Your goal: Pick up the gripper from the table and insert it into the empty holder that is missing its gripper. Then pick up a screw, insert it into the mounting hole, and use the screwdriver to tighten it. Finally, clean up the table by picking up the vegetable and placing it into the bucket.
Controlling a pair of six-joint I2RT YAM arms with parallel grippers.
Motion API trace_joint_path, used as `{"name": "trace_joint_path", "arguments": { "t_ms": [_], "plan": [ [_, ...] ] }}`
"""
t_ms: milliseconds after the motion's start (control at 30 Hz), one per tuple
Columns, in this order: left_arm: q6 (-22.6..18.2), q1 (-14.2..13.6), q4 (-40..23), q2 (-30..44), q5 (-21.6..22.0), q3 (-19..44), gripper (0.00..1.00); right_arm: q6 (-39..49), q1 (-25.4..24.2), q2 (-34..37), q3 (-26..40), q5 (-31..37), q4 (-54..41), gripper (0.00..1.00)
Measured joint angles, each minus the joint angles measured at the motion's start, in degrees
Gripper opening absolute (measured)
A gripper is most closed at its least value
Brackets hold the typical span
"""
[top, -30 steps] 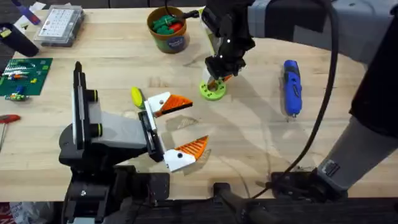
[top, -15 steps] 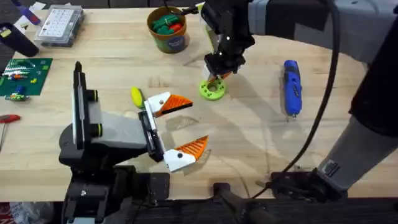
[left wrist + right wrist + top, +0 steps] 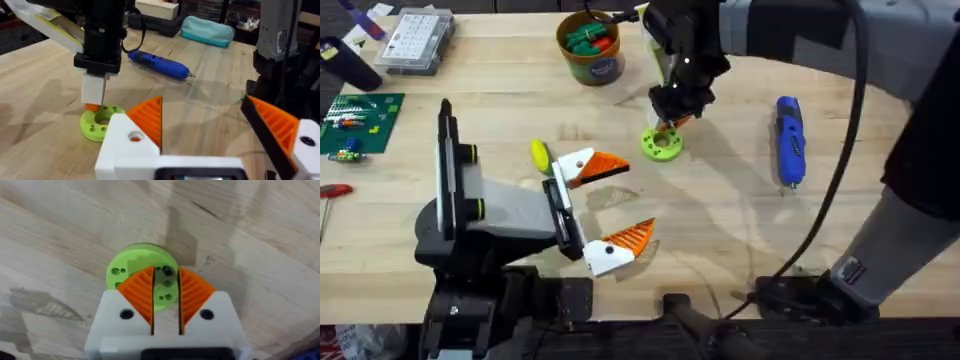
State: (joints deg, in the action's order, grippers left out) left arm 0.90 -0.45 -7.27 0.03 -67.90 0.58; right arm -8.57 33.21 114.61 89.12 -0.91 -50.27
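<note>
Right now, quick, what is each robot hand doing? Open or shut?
Left gripper: open, holding nothing.
Right gripper: fingers close together over the green disc, with a narrow gap; whether it pinches anything cannot be told.

The counter (image 3: pixel 740 210) was pale wood with visible grain, matt. The green holder (image 3: pixel 137 275) looked like matt plastic — faintly layered. The right pincer (image 3: pixel 166 297) carried ribbed orange pads (image 3: pixel 142 292) on smooth white plastic. The screwdriver (image 3: pixel 157 63) was glossy blue plastic.

Bright blue screwdriver (image 3: pixel 789 141), yellow vegetable (image 3: pixel 538 153), orange-brown bucket (image 3: pixel 592 62).
</note>
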Motion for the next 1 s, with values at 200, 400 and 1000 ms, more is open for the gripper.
{"name": "trace_joint_path", "arguments": {
  "t_ms": [200,400,1000],
  "plan": [
    [0.01,0.0,-0.02,0.0,0.0,0.0,0.986,-0.01,-0.01,0.44,0.12,0.23,-0.06,0.16],
    [0.01,0.0,-0.02,0.0,0.0,0.0,0.986,0.02,-0.02,0.52,0.22,0.51,0.45,0.064],
    [-0.01,0.0,-0.02,0.0,0.0,0.0,0.986,-0.01,0.0,0.52,0.31,0.63,-0.04,0.004]
  ]
}}
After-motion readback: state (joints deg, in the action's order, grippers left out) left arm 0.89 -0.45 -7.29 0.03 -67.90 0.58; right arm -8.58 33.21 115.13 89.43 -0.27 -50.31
